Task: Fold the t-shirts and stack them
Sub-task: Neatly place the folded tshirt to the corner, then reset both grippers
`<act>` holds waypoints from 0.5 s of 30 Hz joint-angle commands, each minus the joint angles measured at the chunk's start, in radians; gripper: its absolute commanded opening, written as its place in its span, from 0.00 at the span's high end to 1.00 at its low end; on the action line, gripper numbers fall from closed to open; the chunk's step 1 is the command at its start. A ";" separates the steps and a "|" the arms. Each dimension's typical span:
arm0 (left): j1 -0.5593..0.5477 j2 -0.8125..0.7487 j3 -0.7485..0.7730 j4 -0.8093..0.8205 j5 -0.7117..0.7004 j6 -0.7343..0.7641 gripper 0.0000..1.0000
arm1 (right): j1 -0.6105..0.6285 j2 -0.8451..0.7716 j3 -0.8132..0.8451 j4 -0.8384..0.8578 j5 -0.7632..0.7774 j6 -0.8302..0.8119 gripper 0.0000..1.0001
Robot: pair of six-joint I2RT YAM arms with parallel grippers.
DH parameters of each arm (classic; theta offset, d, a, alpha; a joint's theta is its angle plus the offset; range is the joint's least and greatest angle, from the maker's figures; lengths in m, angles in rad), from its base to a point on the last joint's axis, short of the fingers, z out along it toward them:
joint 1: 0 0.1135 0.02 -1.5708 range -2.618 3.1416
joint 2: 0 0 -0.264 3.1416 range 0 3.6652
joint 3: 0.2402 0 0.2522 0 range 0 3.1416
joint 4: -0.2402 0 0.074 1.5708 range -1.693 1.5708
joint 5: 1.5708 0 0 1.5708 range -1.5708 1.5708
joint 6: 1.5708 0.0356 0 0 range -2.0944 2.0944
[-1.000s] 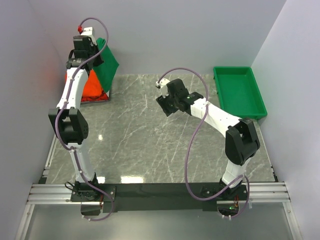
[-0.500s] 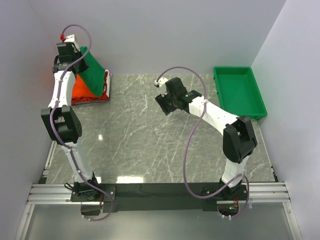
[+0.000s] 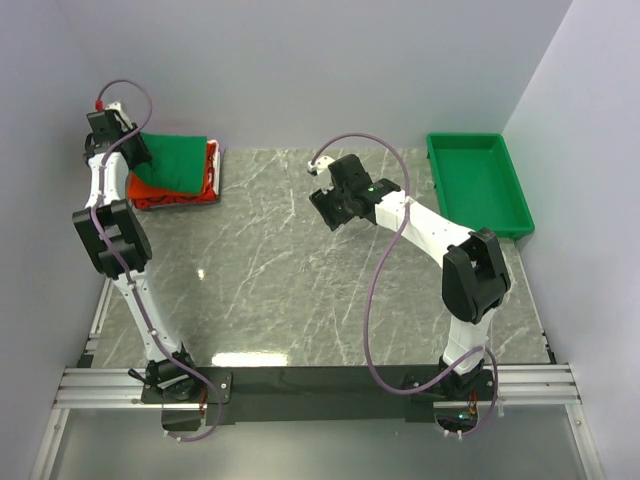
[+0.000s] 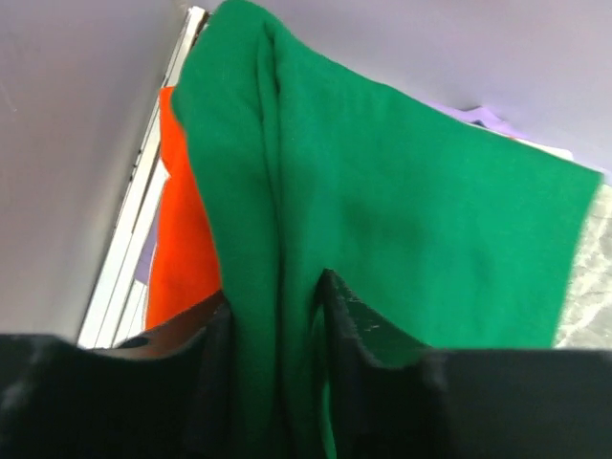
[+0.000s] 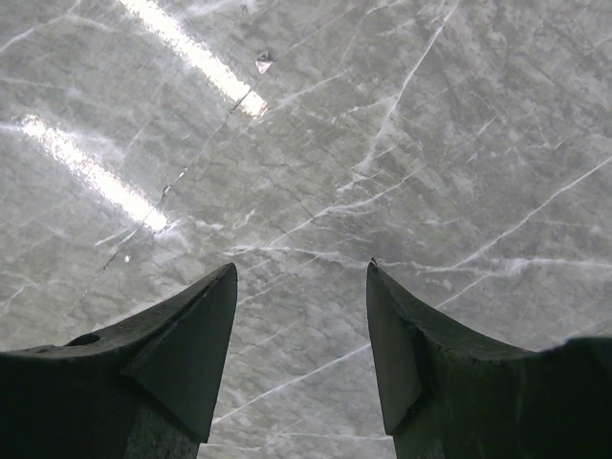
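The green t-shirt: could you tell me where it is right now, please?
In the top view the green t-shirt lies at the far-left corner of the table, on top of the orange-red shirts, with a fold held in the left gripper.

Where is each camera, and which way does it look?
Top external: above and behind the arms, looking down on the grey marble table; both arms show.
Left wrist: on the left arm, facing the dark green cloth t-shirt between its fingers.
Right wrist: on the right arm, facing bare table between its spread fingers.
Shared: top and left wrist both show that t-shirt over orange-red t-shirts.
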 commanded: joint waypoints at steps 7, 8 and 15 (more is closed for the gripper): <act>0.037 -0.015 0.146 -0.045 -0.021 0.161 0.18 | -0.004 0.017 0.071 -0.005 0.005 -0.019 0.37; 0.045 -0.029 0.145 -0.045 -0.024 0.200 0.17 | -0.005 0.015 0.070 -0.005 0.008 -0.019 0.37; 0.071 -0.175 0.050 -0.061 0.018 0.334 0.27 | -0.007 -0.003 0.037 0.006 0.007 -0.016 0.37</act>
